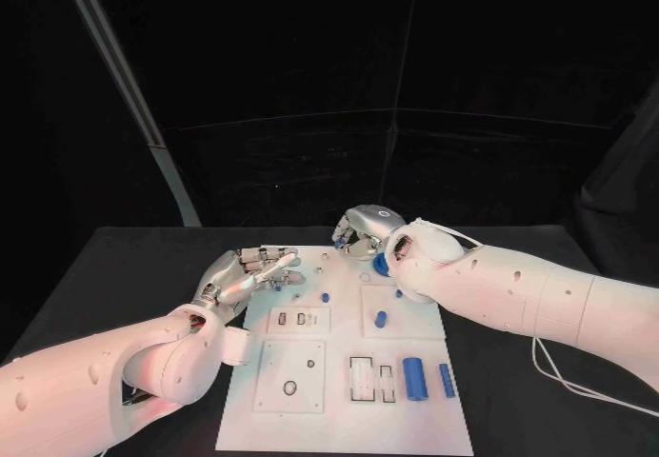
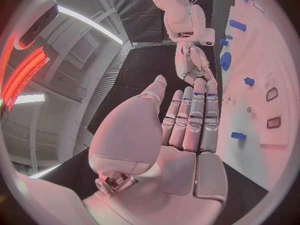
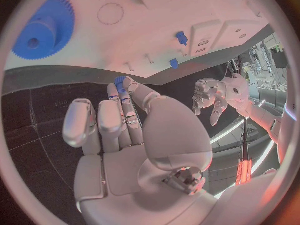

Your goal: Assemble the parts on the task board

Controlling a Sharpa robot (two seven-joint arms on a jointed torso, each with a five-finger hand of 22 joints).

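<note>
Two hands (left (image 1: 250,273), right (image 1: 364,231)) over one task board (image 1: 344,400).

right hand (image 1: 369,231): fingers hidden behind wrist | small blue part (image 3: 119,80) at fingertips: shape unclear

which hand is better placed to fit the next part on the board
Right, probably. The right hand already pinches a small blue part at its fingertips by the far edge of the board, beside the blue gear. The left hand holds nothing, fingers out straight over the board's left edge.
</note>
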